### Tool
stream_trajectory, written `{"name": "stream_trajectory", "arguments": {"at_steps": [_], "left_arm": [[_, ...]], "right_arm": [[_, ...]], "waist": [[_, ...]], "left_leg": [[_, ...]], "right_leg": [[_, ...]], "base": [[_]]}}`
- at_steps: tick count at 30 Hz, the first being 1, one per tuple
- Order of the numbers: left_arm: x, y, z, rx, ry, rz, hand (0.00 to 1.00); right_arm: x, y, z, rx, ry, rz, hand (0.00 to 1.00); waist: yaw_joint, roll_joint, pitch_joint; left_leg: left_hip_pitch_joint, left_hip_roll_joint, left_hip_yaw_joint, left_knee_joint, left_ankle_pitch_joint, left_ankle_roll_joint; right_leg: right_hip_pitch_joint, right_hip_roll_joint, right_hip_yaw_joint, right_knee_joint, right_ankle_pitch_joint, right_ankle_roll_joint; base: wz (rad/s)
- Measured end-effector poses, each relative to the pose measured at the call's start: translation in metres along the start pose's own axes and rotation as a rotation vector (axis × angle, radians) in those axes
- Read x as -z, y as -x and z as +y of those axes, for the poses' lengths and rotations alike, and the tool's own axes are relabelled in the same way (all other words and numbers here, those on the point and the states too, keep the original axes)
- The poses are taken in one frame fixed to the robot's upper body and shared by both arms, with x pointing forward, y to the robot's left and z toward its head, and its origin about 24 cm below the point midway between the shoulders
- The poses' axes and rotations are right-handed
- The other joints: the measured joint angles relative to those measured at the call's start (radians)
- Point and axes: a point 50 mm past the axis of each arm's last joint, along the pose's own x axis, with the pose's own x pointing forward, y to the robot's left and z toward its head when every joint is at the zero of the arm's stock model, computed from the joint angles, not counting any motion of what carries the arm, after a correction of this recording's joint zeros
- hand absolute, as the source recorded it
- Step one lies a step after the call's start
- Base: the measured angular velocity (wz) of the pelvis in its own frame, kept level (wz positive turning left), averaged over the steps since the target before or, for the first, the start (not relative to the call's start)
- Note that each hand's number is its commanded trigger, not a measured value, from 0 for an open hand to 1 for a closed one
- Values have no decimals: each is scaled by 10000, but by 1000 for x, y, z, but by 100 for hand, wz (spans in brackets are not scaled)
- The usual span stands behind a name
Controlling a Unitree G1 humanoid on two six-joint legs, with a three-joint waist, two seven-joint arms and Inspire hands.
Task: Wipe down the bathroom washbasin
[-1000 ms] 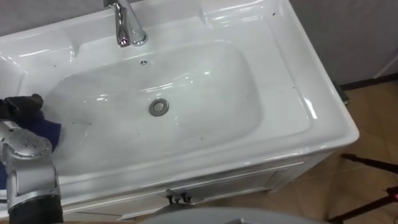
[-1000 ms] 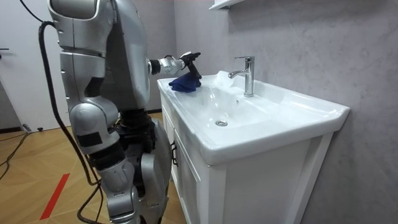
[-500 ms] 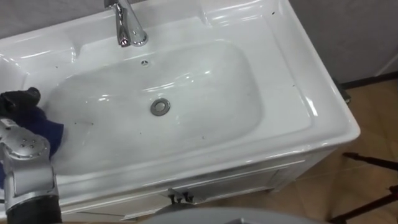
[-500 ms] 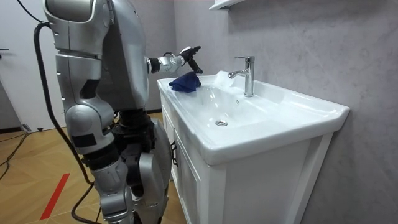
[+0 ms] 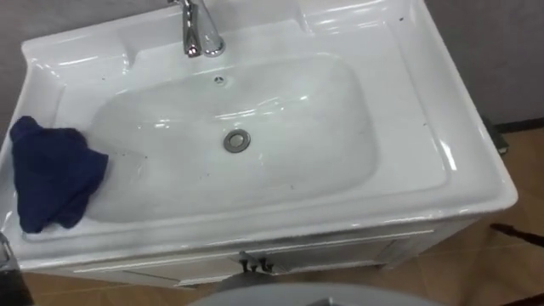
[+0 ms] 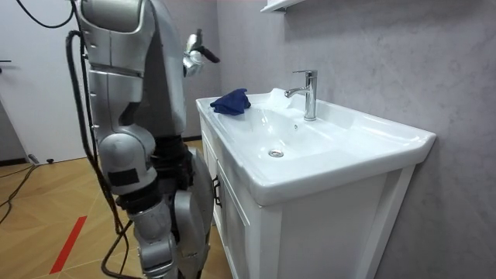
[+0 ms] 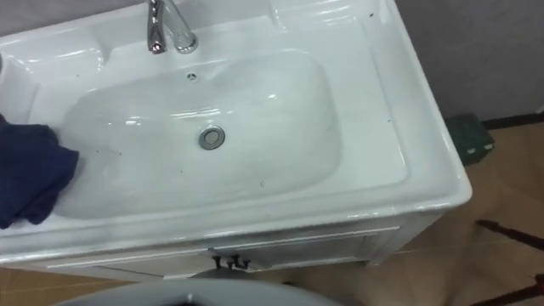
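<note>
A dark blue cloth (image 5: 53, 174) lies crumpled on the left rim of the white basin (image 5: 408, 93), its edge hanging a little into the bowl. Nothing holds it. In the room view the same cloth (image 6: 231, 101) rests on the basin's far corner. My left hand (image 6: 197, 57) is raised well above and behind it, near my shoulder, apart from the cloth, fingers relaxed. The bowl is bare around the drain (image 5: 237, 140), with a few small dark specks.
A chrome faucet (image 5: 201, 30) stands at the back middle of the basin. Below the front edge is the white cabinet with dark door handles (image 5: 255, 265). I stand at the cabinet's front. A dark green object (image 7: 468, 138) lies on the wooden floor at right.
My left hand has let go of the blue cloth and lifted up and back from the basin. The cloth stays on the left rim. The eye view has shifted.
</note>
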Motion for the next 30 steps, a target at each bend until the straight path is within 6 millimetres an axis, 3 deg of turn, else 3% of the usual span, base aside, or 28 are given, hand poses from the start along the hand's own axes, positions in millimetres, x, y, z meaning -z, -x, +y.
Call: {"name": "stream_trajectory", "arguments": {"at_steps": [2, 8, 12, 16, 19, 26, 30], "left_arm": [[16, -7, 16, -682, -28, 637, 0], [61, -6, 48, -1906, -674, 2359, 0], [96, 5, 70, -2686, -708, 4113, 0], [122, 17, 77, -2964, -1046, 5378, 0], [146, 35, 82, -2990, -1707, 6401, 0], [195, 119, 87, -1057, -4137, 8240, 0], [215, 166, 88, 980, -6019, 8890, 0]], "right_arm": [[0, 0, -1, 57, 58, -62, 0], [-5, 0, -9, 495, 49, -372, 0], [-12, 1, -12, 789, 105, -670, 0], [-10, 1, -12, 774, 238, -588, 0], [-7, 1, -13, 831, 401, -525, 0], [-6, 1, -10, 916, 797, -478, 0], [-6, 1, 0, 675, 837, -441, 0]], "waist": [[20, -7, -33], [505, -103, -15], [595, -188, -38], [673, -291, -64], [630, -340, -72], [460, -467, -62], [149, -793, -13]], "left_leg": [[13, -44, -92, -1, 44, 18], [67, -144, -349, -26, 71, 3], [22, -167, -410, -26, 68, -2], [-45, -222, -601, -4, 63, -6], [46, -242, -693, -35, 61, -2], [222, -246, -729, -160, 46, 3], [212, -258, -703, -90, 55, -13]], "right_leg": [[51, -30, -170, 5, -6, 12], [157, -41, -312, -83, -52, 31], [183, -75, -506, -167, -66, 32], [178, -72, -645, -163, -67, 33], [259, -91, -746, -134, -67, 40], [451, -117, -748, -58, -78, 60], [496, -124, -735, -176, -133, 25]], "base": [[19], [13], [10], [12], [10], [1], [0]]}}
